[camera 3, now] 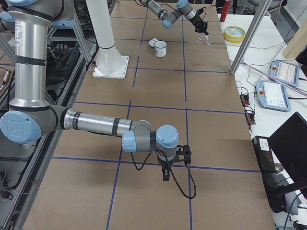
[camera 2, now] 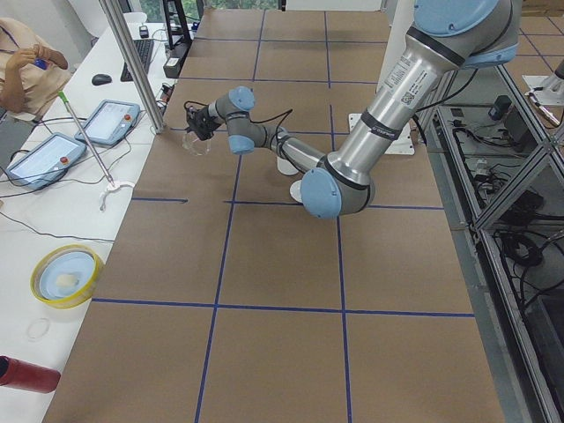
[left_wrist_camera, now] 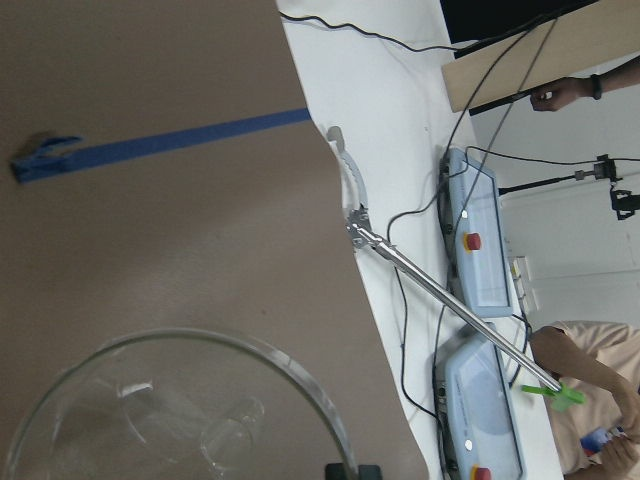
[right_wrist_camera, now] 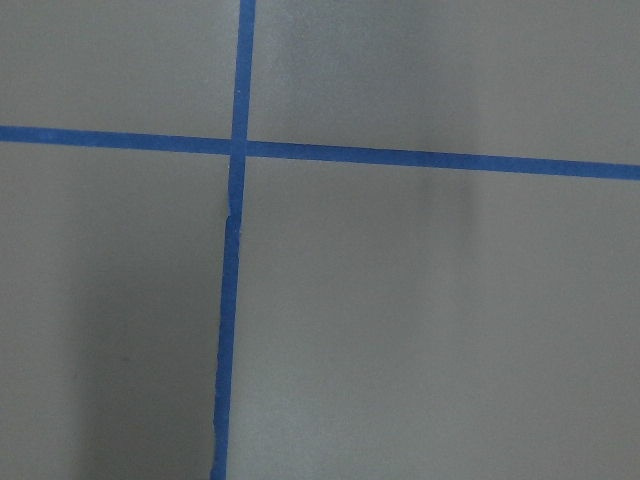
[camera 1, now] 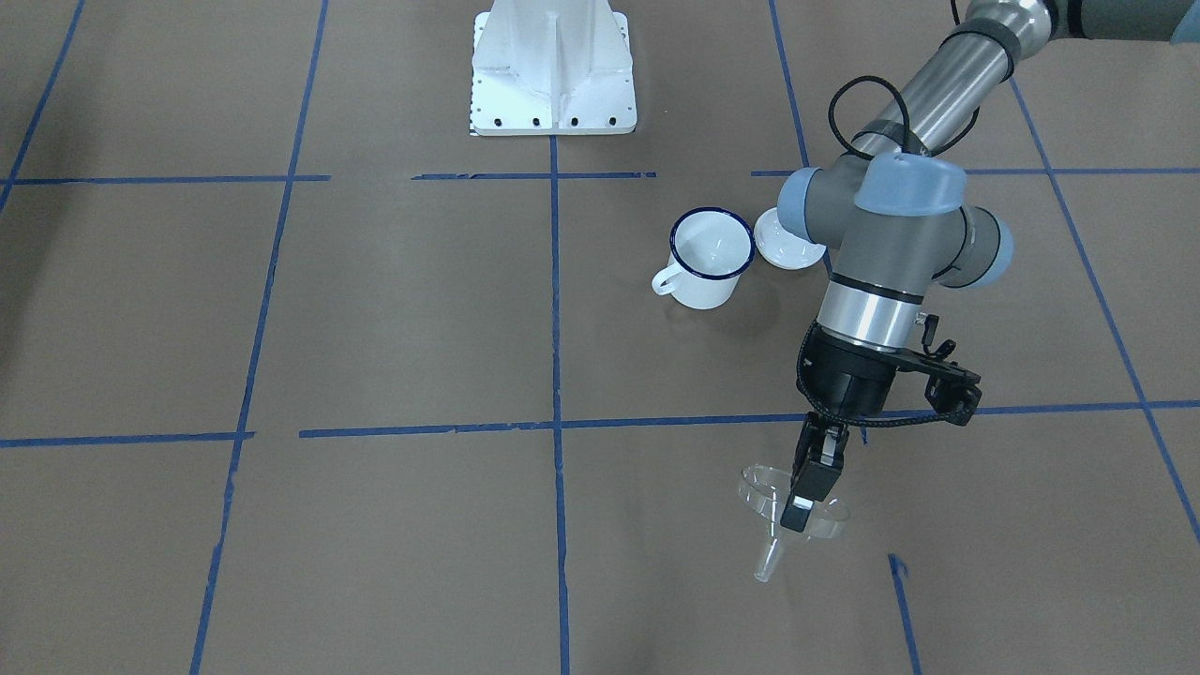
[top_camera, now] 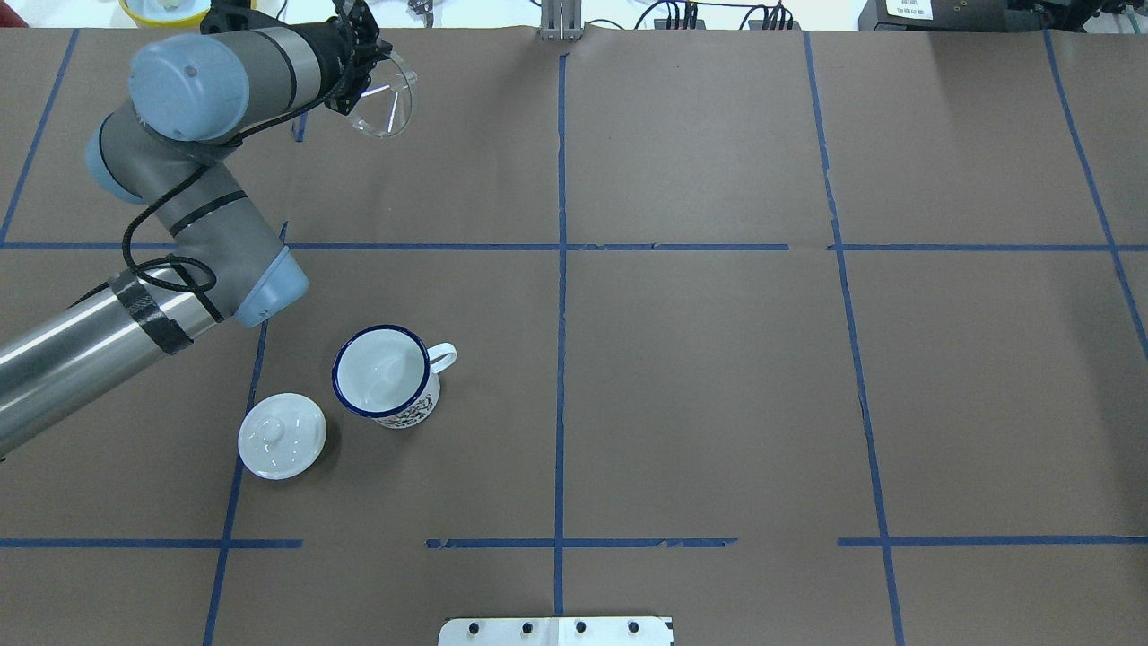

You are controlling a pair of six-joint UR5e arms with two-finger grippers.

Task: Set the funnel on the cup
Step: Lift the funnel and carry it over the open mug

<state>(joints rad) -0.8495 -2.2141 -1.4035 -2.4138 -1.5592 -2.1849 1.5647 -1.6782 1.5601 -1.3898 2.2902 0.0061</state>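
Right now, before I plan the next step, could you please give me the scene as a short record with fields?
funnel: clear, tilted, at the far side of the table, away from the cup
left claw: shut on the funnel's rim
cup: upright, empty, handle pointing away from the lid
lid: white, knob up, beside the cup
right claw: low over the table, far from the cup; open or shut cannot be told
task state: funnel not yet on cup
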